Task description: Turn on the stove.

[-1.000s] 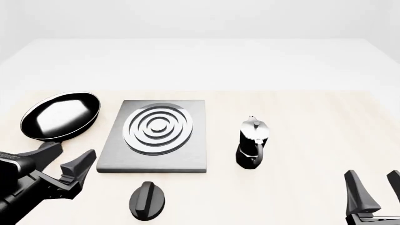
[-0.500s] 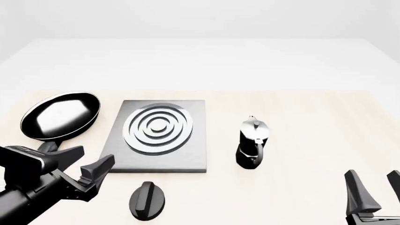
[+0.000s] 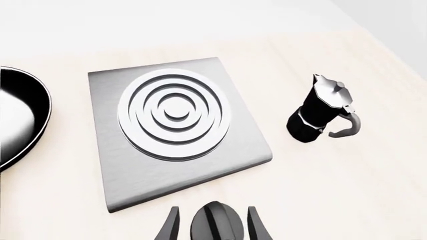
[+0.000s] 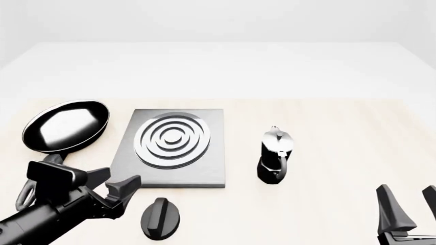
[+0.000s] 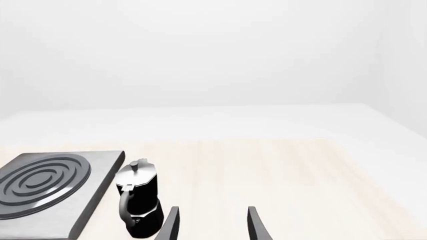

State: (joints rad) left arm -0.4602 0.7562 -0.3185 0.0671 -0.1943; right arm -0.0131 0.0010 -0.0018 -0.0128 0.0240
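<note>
The stove (image 4: 212, 168) is a flat grey metal slab with silver burner rings, at the table's middle left. Its black ridged knob (image 4: 161, 218) lies on the table just in front of the slab. My left gripper (image 4: 114, 180) is open and empty, just left of the knob and apart from it. In the left wrist view the knob (image 3: 215, 222) shows between the two open fingers (image 3: 171, 228), with the stove (image 3: 120, 175) beyond. My right gripper (image 4: 411, 208) is open and empty at the front right, far from the stove.
A black frying pan (image 4: 66, 125) lies left of the stove, behind my left arm. A black-and-silver moka pot (image 4: 275, 154) stands right of the stove; it also shows in the right wrist view (image 5: 139, 205). The table's front edge is near both grippers.
My left gripper has moved right and down toward the knob, staying open. The right arm, stove, knob, pan and pot have not moved.
</note>
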